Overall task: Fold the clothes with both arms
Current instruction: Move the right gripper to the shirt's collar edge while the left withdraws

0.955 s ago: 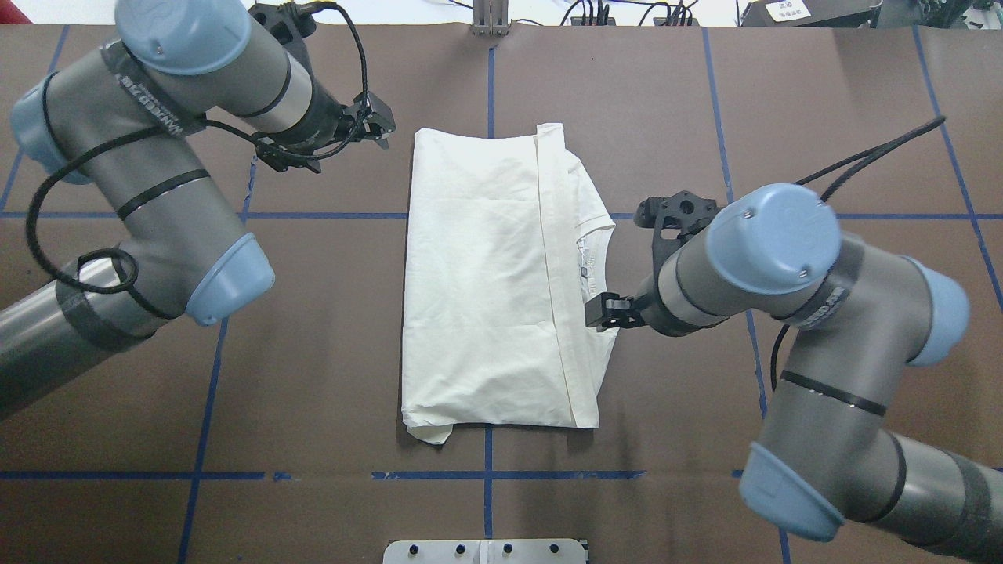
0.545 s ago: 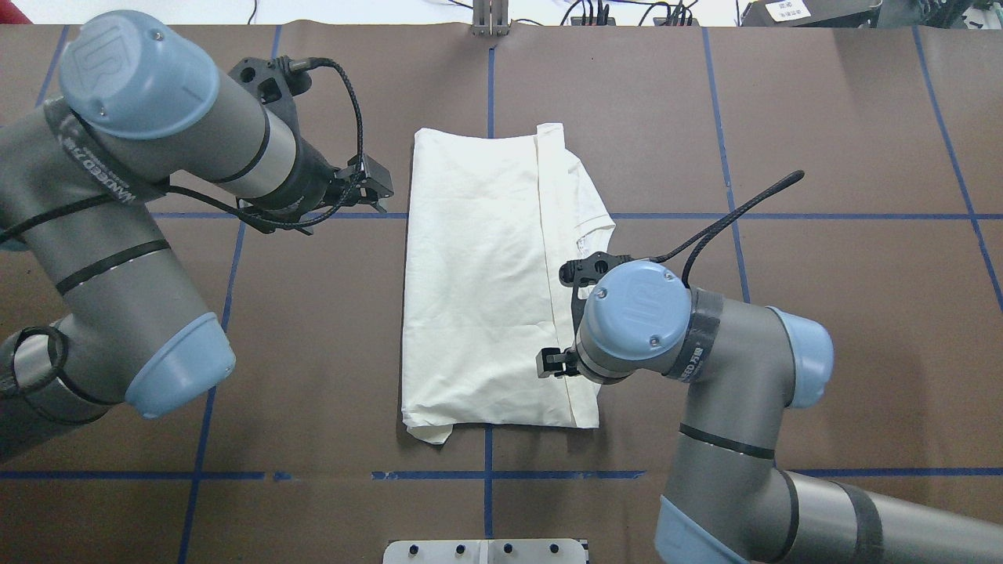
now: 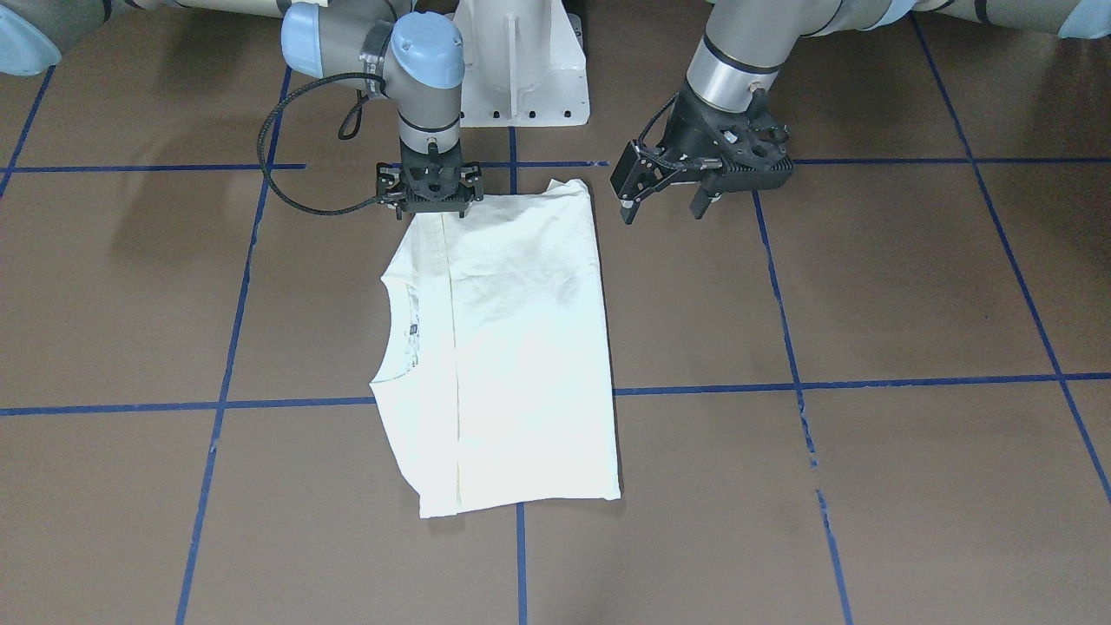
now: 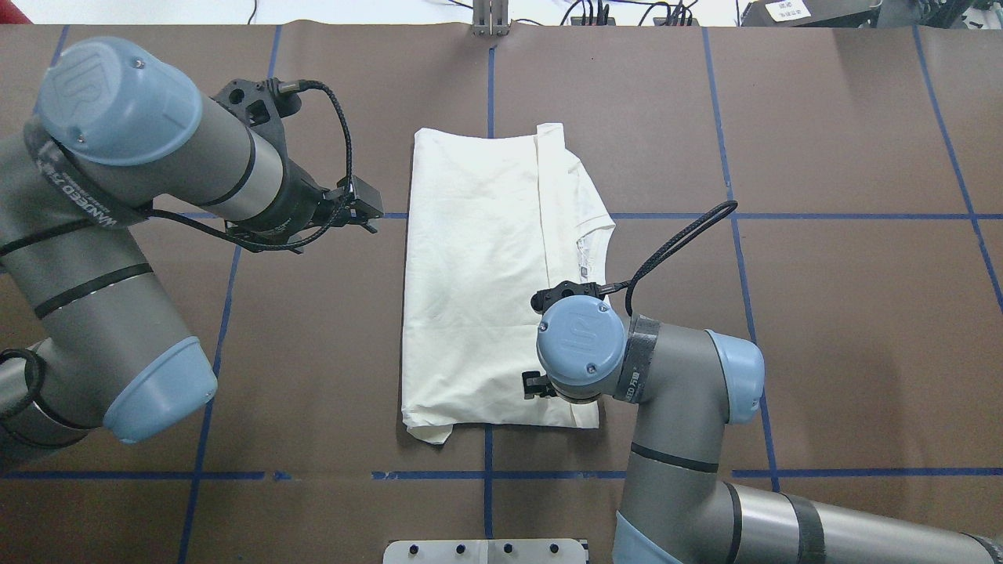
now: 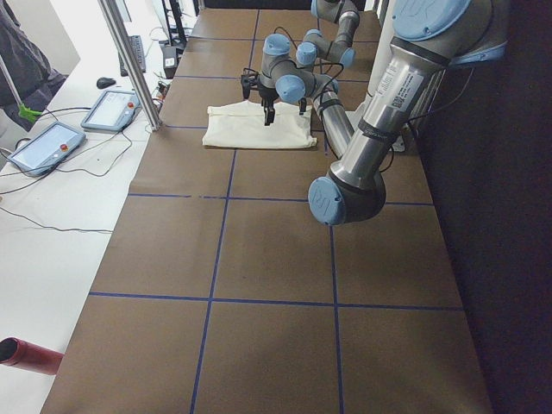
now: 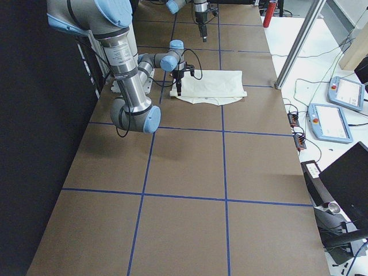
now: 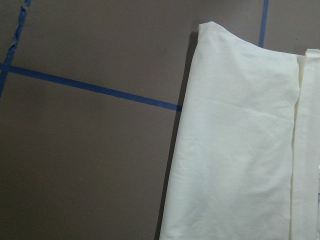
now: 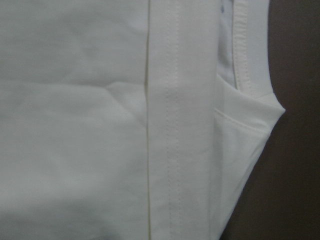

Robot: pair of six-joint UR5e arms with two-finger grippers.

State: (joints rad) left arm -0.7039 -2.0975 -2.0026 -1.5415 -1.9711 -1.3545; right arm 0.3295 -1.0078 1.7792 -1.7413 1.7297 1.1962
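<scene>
The clothes, one cream-white shirt (image 4: 478, 298), lie folded flat on the brown table with the plain side up, the collar (image 3: 401, 334) showing at the robot's right edge. My right gripper (image 3: 431, 211) points straight down over the shirt's near right corner (image 4: 584, 415), open, low over the cloth. The right wrist view shows the shirt's stitched fold (image 8: 175, 125) and collar, with brown table at its right side. My left gripper (image 3: 662, 211) hovers open just beyond the shirt's left edge with nothing in it. The left wrist view takes in the shirt's far left corner (image 7: 212, 30).
Blue tape lines (image 4: 329, 475) cross the brown table. The white pedestal base (image 3: 521, 78) stands behind the shirt. A metal plate (image 4: 486, 551) sits at the near edge. Control tablets (image 5: 43, 147) and a metal pole (image 5: 129, 60) stand on the far side bench.
My right arm has swung in over the shirt and moved toward its near right corner. My left gripper has drawn nearer along the shirt's left edge.
</scene>
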